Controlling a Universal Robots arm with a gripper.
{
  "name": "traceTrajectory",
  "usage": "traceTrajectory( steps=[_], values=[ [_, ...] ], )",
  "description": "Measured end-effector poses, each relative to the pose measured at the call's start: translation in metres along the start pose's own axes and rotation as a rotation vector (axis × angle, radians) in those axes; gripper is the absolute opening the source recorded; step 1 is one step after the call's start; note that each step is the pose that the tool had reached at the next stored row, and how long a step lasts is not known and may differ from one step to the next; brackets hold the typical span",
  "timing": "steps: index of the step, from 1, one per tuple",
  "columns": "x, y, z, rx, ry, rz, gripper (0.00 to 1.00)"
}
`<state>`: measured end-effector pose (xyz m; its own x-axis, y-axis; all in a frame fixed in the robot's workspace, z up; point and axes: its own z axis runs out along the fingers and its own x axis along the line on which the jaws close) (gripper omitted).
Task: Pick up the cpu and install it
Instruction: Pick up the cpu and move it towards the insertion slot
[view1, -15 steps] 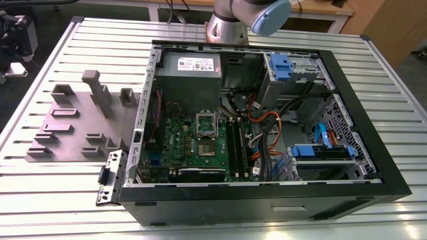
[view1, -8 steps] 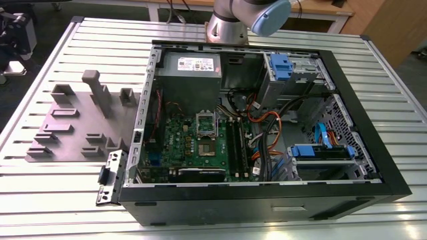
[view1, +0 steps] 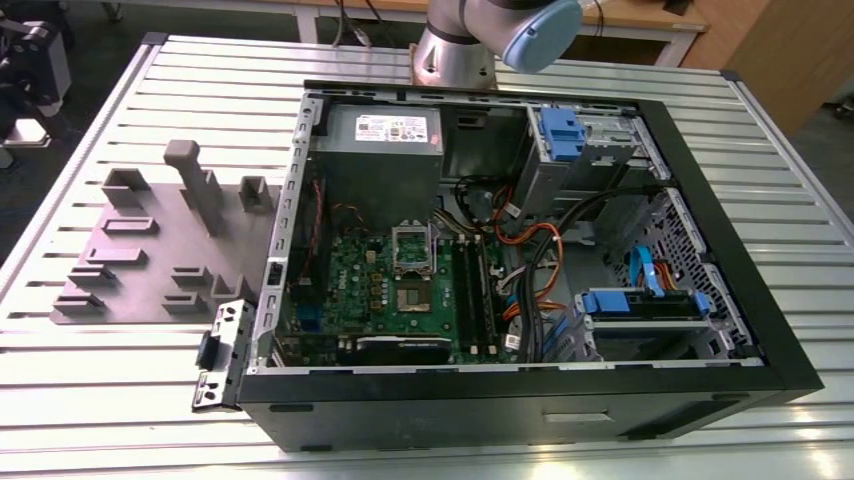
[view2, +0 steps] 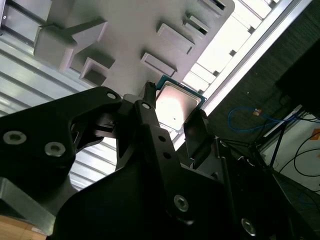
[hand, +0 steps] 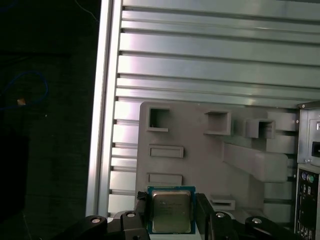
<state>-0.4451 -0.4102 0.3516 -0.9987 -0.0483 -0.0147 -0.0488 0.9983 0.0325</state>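
Note:
The cpu (hand: 171, 212) is a small square chip with a silvery top and a teal-green rim. My gripper (hand: 171, 206) is shut on it, one dark finger on each of two opposite edges. In the second wrist view the cpu (view2: 176, 105) sits between the same black fingers (view2: 149, 107) of the gripper (view2: 172, 114). It hangs well above the grey fixture plate (hand: 200, 150), near the table's edge. In the exterior view the open computer case (view1: 534, 405) lies flat, with the green motherboard (view1: 400, 295) and its silver socket frame (view1: 411, 243) facing up.
The grey fixture plate (view1: 147, 260) with raised blocks and slots lies at the exterior view's left of the case. A grey power supply box (view1: 380, 130), blue drive brackets (view1: 561, 135) and cable bundles (view1: 534, 270) crowd the case. The arm's base (view1: 461, 50) stands behind it. The slatted table (view1: 107, 400) drops off to dark floor.

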Motion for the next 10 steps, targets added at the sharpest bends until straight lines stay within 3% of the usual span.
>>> traceTrajectory(
  steps=[10],
  values=[
    [0.0,0.0001,-0.0022,0.0001,0.0001,0.0,0.47]
  ],
)
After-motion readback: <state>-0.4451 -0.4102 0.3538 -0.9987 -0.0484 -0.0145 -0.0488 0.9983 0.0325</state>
